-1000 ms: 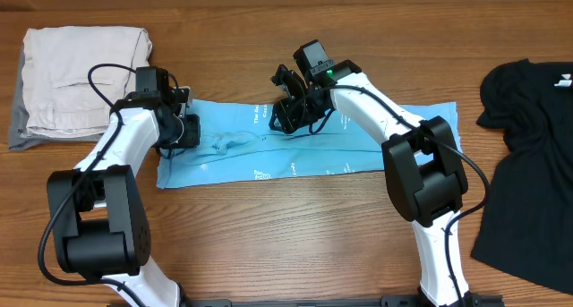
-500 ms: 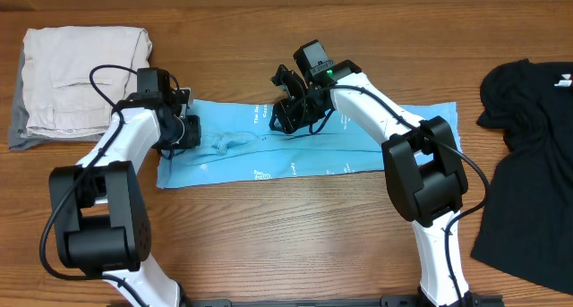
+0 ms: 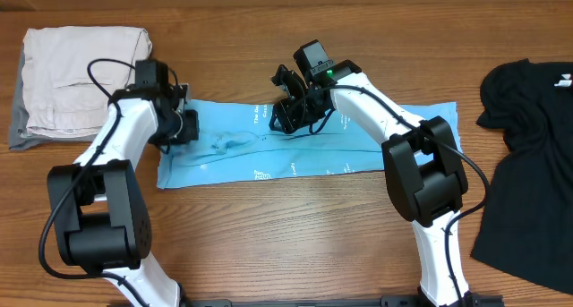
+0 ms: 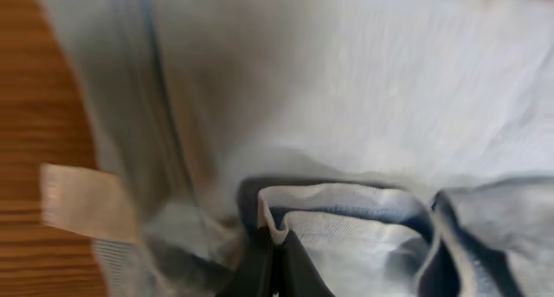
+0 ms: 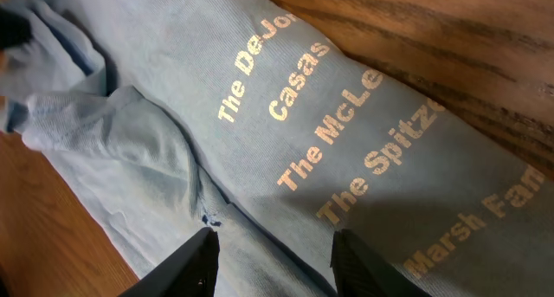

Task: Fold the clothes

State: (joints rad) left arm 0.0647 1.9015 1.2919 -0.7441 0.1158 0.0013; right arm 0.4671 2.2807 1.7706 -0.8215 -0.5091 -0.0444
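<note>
The clothes (image 3: 358, 146), a light blue T-shirt, lie folded into a long strip across the table. Its pale lettering shows in the right wrist view (image 5: 346, 115). My left gripper (image 3: 183, 126) is at the strip's left end. In the left wrist view its jaws (image 4: 273, 262) are pinched together on a raised hem of the blue fabric (image 4: 346, 89). My right gripper (image 3: 288, 115) hovers over the strip's upper middle. It (image 5: 273, 245) is open just above the cloth with nothing between its fingers.
A folded beige garment (image 3: 81, 79) rests on a grey one at the back left. A black shirt (image 3: 528, 164) lies spread at the right edge. Bare wooden table (image 3: 269, 226) runs in front of the strip.
My left gripper has closed on the shirt's fabric at the left end and risen slightly. The right arm has not moved.
</note>
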